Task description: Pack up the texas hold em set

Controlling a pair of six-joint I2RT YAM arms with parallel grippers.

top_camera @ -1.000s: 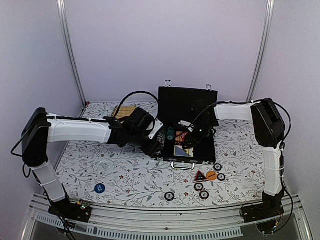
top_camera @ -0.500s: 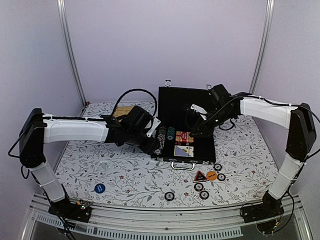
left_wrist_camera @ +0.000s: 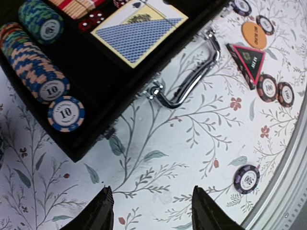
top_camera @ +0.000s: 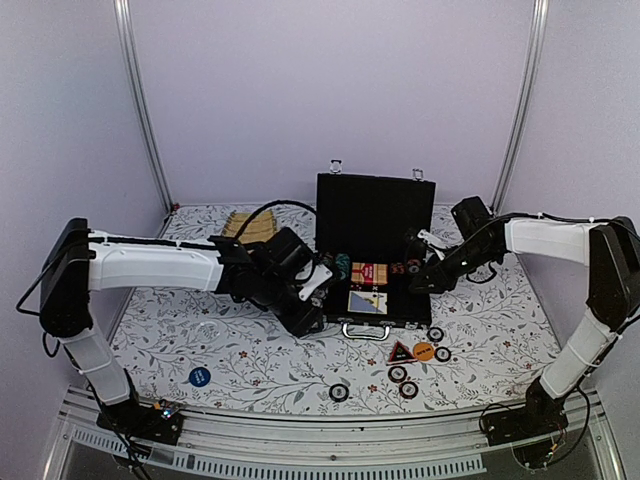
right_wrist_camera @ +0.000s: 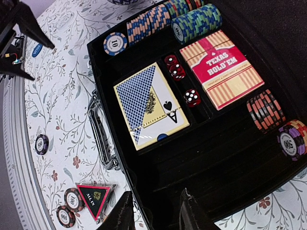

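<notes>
Floral table [top_camera: 260, 350]: briefcase [top_camera: 375, 215], chips [top_camera: 340, 392], perhaps mat [top_camera: 247, 225].

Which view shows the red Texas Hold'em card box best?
The right wrist view: the red card box shows whole, lettering readable. The top external view shows it small; the left wrist view catches only a striped corner.

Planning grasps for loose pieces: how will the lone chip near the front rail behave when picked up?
The chip lies flat on the table, so it probably gives little edge to pinch and may slide when nudged. Being a round disc, it could roll if tipped onto its rim. It looks stiff and light.
</notes>
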